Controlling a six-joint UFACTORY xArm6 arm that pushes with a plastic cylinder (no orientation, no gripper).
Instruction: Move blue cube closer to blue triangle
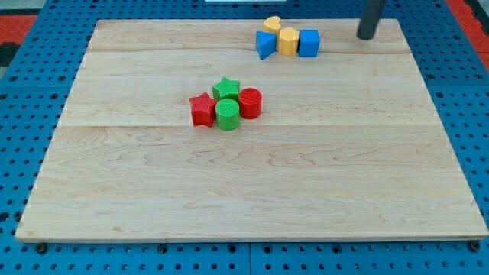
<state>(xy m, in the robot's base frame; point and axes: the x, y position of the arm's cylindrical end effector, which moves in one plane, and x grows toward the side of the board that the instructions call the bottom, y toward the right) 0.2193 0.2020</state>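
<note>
Resting at tabletop (428, 153) top: blue cube (309, 43) touching yellow hexagon (288, 41), beyond it blue triangle (265, 45). Light, rigid, likely slides easily; push right face. End effector tip (367, 35) right of cube, holding nothing.

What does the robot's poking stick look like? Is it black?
Yes, nearly. Only the bottom bit of the arm shows: a plain, straight, round rod in dark grey, almost black, coming in from the view's top edge. It is smooth, with no stripes, stickers or wires on it. My tip is just the rod's blunt, flat end, with no claw or fingers. The rest of the arm is out of the picture.
</note>
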